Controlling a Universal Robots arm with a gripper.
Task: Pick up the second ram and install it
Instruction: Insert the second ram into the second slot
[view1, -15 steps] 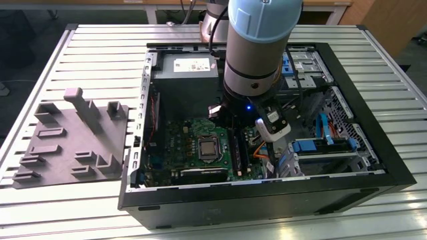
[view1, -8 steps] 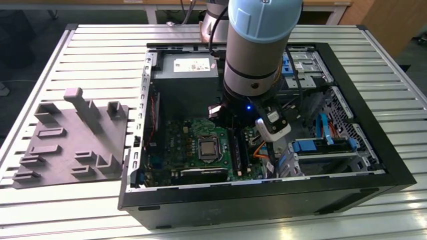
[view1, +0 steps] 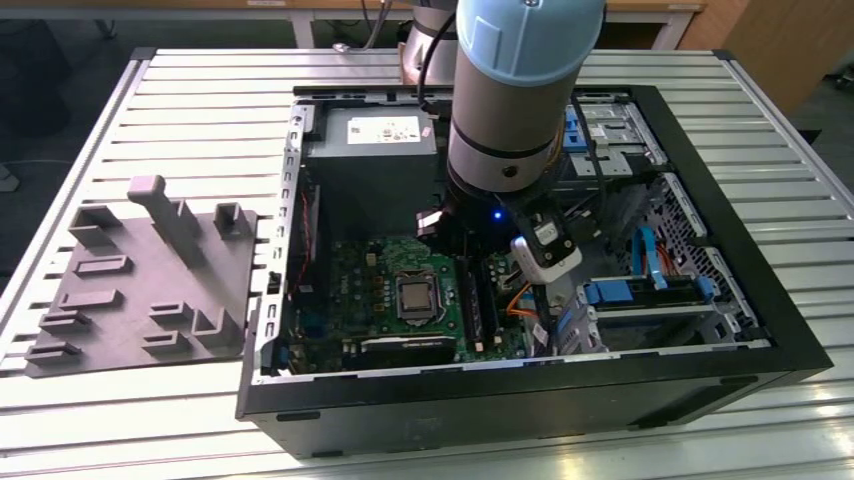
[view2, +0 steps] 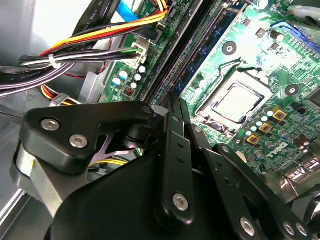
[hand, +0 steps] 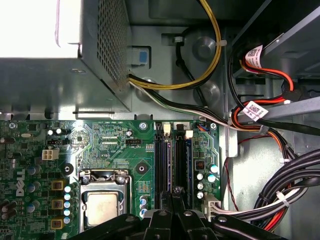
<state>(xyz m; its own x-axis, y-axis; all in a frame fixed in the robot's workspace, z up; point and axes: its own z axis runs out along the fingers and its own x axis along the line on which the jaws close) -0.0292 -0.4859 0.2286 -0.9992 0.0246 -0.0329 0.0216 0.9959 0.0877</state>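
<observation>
Ram on edge among the slots, just ahead of the gripper, whose jaws are pressed close together.
Thin, light and stiff, it is probably fragile at its chips and contacts, so it is best held by its long upper edge and pushed straight down. It lies inside the case, mid-frame in the exterior view, where the arm covers it. The gripper hides its near end, so contact and latch state cannot be told.
</observation>
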